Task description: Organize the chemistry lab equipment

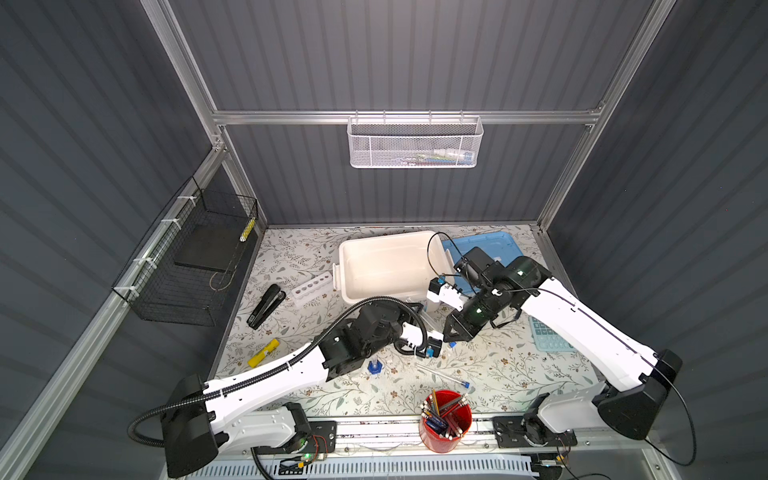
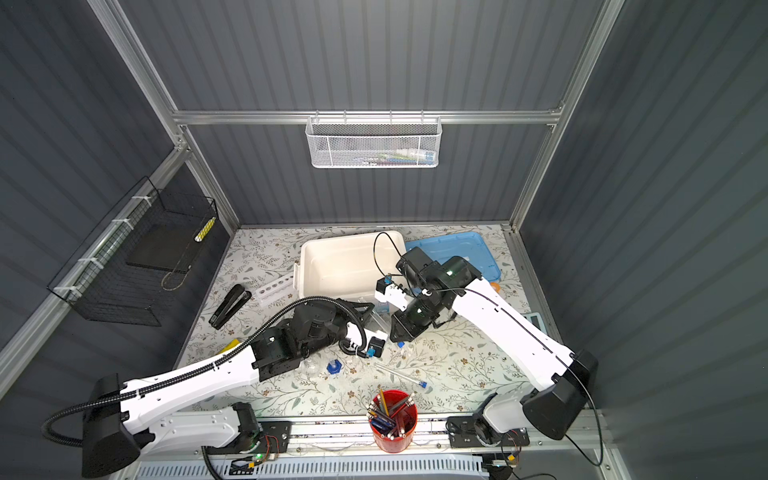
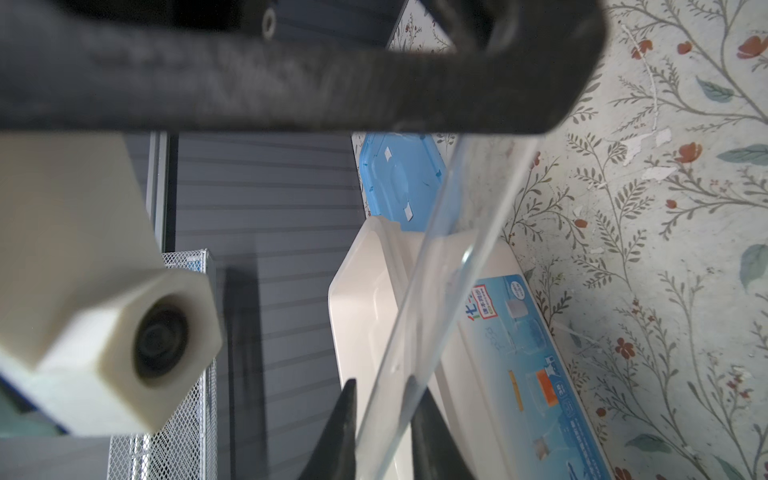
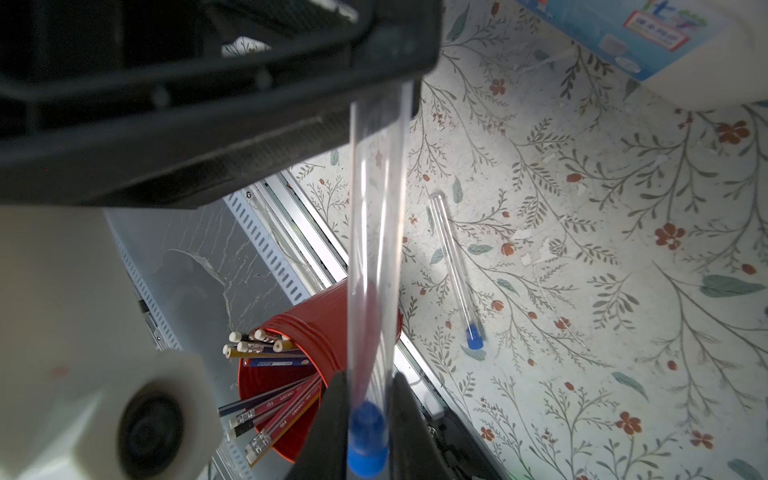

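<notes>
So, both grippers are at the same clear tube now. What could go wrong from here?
1. The right gripper pinches the tube at its blue cap, and the left gripper has its jaws around the other end; if they pull unevenly, it may crack or slip.
2. If the right lets go before the left grip is firm, it could fall onto the table, near the second tube.

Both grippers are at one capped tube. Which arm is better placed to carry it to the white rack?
Left, likely. The rack stands left of the bin, on that arm's side, and the left gripper flanks the tube. The right gripper, shut on its capped end, would have to reach across.
</notes>
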You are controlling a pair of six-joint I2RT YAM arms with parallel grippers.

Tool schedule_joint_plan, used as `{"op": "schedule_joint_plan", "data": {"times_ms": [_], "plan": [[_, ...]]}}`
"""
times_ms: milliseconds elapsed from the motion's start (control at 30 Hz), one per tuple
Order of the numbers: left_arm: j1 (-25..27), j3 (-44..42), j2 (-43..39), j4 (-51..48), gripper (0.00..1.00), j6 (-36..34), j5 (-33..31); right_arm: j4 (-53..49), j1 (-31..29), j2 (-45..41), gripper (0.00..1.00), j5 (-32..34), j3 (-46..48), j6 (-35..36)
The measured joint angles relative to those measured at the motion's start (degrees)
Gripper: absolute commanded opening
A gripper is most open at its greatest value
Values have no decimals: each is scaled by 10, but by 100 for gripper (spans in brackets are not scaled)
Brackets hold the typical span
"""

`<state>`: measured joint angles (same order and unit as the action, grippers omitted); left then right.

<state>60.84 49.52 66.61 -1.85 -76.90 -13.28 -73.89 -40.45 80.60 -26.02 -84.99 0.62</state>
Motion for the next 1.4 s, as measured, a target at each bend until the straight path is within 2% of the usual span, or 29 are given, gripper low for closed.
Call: {"op": "schedule_joint_plan", "data": {"times_ms": [167,433,600,900,1067,1233,1400], "plan": [[0,-3,0,-3,19,0,0,2,0,-7,21,11,-3,-3],[0,-5,-1,0,10,7,0,12,0,-29,23,20,-3,-11],[0,-5,-1,2,5,13,0,20,0,-33,29,20,-3,-20],[0,-5,-1,2,2,40,-8,30,17,-52,35,20,-2,-33],[0,-5,-1,2,0,73,-20,38,58,-87,43,18,-3,-38],[-2,-5,-1,7,0,135,-21,68,103,-137,51,25,-2,-58],[-19,-4,-7,22,0,231,-4,180,112,-252,60,60,77,-95]]}}
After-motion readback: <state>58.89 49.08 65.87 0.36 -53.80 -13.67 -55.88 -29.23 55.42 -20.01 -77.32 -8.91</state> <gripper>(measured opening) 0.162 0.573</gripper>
